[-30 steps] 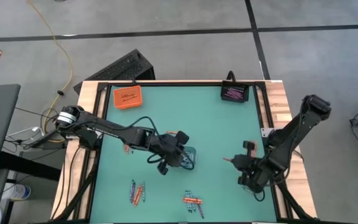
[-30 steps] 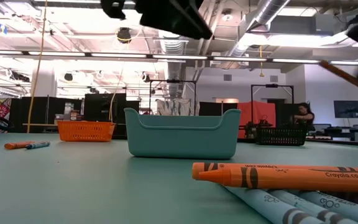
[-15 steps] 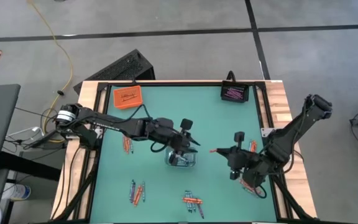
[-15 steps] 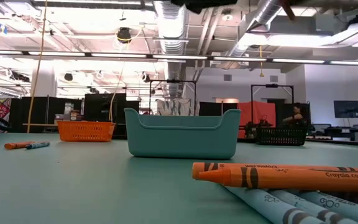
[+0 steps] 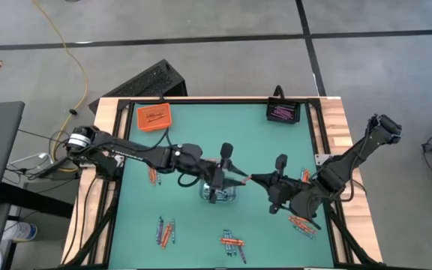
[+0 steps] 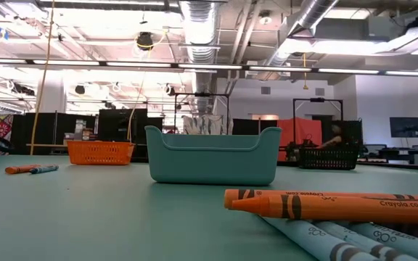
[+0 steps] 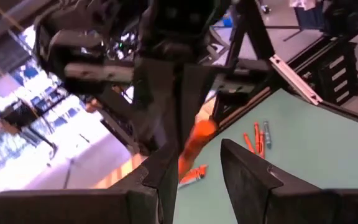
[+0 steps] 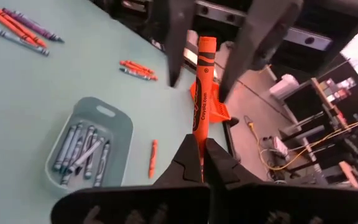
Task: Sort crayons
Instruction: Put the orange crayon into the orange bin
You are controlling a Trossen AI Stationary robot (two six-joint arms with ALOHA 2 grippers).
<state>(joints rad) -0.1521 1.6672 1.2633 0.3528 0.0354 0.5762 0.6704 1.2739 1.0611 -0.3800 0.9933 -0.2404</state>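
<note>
Midair, a handover looks under way above the grey tray (image 5: 220,193) at table centre. The right gripper (image 8: 199,163), coming from four o'clock, is clamped on an orange crayon (image 8: 201,87); the left gripper (image 5: 231,176), from nine o'clock, straddles its far end with fingers half parted, not yet pinching. Next, I judge, left closes, then right lets go. Actual contact is hard to make out.

An open industrial lab or workshop, this: exposed silver ducts (image 6: 194,29) and strip lights (image 6: 158,67) run across the high ceiling. Dark equipment racks (image 6: 115,123) line the far side, and a yellow cable (image 5: 66,45) trails over the grey concrete floor (image 5: 216,30).
</note>
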